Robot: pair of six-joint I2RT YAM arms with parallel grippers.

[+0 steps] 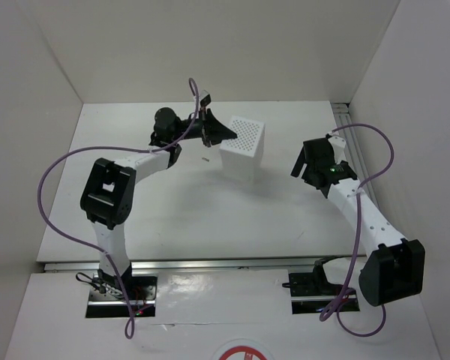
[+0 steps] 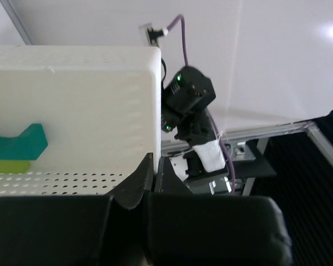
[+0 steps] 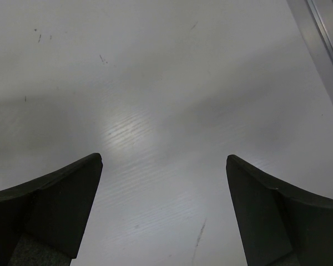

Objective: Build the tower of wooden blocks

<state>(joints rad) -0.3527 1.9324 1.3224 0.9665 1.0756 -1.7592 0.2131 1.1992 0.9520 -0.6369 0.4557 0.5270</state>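
My left gripper (image 1: pixel 210 133) (image 2: pixel 155 166) is shut on the rim of the white perforated tray (image 1: pixel 242 147) and holds it tipped on its side. In the left wrist view the tray's wall (image 2: pixel 100 94) fills the left. A teal arch piece (image 2: pixel 19 143) lies against it, with a light green block (image 2: pixel 8 165) just below, both cut off by the frame's left edge. The yellow block is out of view. My right gripper (image 1: pixel 309 163) (image 3: pixel 164 166) is open and empty, low over bare table right of the tray.
White walls enclose the table on three sides. An aluminium rail (image 1: pixel 343 120) runs along the right edge. The right arm's wrist (image 2: pixel 188 100) shows beyond the tray in the left wrist view. A tiny dark speck (image 1: pixel 205 158) lies on the table left of the tray.
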